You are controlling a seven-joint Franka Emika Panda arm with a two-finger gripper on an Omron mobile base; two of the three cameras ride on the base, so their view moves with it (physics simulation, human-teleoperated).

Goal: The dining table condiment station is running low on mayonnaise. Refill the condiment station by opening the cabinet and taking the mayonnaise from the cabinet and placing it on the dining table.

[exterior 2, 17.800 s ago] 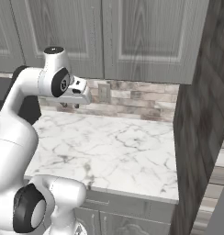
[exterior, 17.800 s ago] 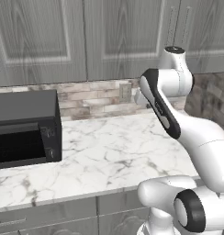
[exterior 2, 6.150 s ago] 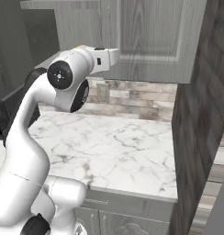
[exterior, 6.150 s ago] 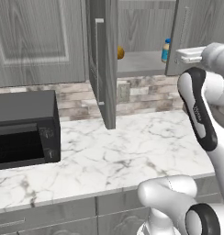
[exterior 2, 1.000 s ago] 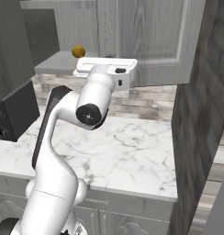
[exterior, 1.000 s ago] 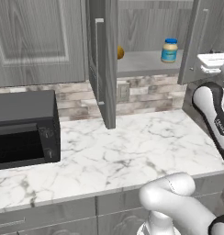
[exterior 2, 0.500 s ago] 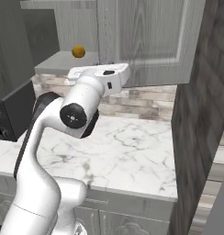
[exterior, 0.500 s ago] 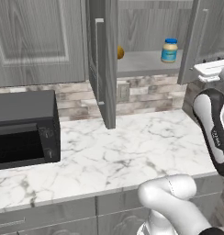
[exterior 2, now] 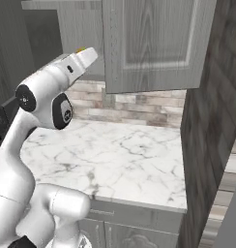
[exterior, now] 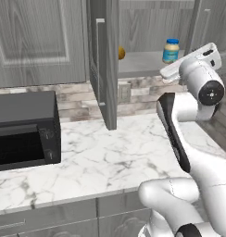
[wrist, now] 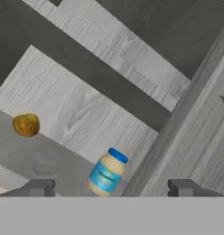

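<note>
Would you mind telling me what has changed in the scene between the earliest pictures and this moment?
The cabinet doors, shut at first, now stand open, showing the mayonnaise and a round orange-yellow item on the shelf. The arm has swung toward the shelf, and the gripper has opened, its fingertips wide apart and holding nothing, aimed at the jar. The microwave and counter stayed put.

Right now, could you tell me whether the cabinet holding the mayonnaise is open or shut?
Open. The cabinet door stands swung out edge-on over the counter, and the mayonnaise stands exposed on the shelf inside, beside a round orange item.
</note>
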